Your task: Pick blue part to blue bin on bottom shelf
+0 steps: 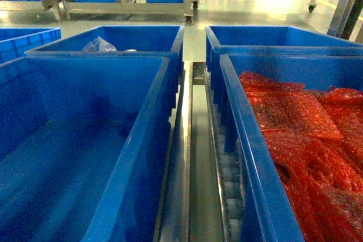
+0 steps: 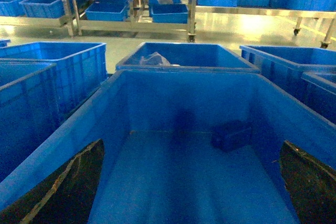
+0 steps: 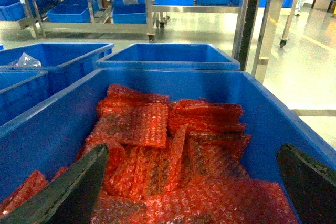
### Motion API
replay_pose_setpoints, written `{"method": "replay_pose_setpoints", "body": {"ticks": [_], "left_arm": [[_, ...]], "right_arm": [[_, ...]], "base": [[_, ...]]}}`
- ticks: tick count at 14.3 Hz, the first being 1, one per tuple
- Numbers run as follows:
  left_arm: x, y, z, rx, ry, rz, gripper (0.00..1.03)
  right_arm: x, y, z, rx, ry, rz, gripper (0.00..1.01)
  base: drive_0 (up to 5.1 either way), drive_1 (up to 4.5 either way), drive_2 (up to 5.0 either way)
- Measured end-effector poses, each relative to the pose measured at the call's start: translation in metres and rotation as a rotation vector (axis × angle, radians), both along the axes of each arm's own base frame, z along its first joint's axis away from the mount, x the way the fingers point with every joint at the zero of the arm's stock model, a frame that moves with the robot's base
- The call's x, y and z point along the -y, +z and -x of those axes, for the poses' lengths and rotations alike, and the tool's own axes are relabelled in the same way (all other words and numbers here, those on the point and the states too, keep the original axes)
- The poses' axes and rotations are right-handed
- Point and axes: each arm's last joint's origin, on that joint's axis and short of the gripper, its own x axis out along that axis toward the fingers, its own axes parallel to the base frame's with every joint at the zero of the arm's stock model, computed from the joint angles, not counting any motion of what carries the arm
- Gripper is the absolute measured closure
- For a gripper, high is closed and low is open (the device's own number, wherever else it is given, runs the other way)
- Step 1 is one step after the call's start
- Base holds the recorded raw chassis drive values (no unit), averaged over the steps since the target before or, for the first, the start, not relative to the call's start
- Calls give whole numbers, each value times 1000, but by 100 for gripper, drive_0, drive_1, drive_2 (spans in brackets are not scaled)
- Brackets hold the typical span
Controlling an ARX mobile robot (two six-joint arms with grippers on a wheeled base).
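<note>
A small dark blue part [image 2: 231, 135] lies on the floor of a large blue bin [image 2: 157, 98], near its far right corner. My left gripper [image 2: 192, 145] hangs open over this bin's near half, with nothing between its black fingers [image 2: 68, 182]. The part lies ahead of it and to the right. In the head view the same bin [image 1: 85, 83] fills the lower left, and neither gripper shows there. My right gripper [image 3: 192, 148] is open above a neighbouring bin [image 3: 262, 108] that holds red bubble-wrap packets [image 3: 157, 145]. The bottom shelf's steel divider rail [image 1: 187, 157] and white rollers [image 1: 229, 185] run between the two bins.
Behind the left bin stands another blue bin [image 1: 142, 38] holding a clear plastic bag [image 1: 99, 45]. A further bin [image 1: 272, 38] stands behind the right one. More blue bins flank the left side [image 2: 52, 72]. Steel racks [image 2: 131, 3] with blue bins stand across the floor, and a dark post [image 3: 249, 19] rises at the right.
</note>
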Motion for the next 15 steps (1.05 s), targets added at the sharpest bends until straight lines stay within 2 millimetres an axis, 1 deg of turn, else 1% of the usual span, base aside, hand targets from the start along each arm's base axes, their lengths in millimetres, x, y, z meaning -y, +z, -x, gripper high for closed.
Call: {"method": "replay_pose_setpoints", "body": {"ticks": [15], "left_arm": [[0,0,0,0,0,0,5]], "right_arm": [[0,0,0,0,0,0,3]], "base": [[0,0,0]]}}
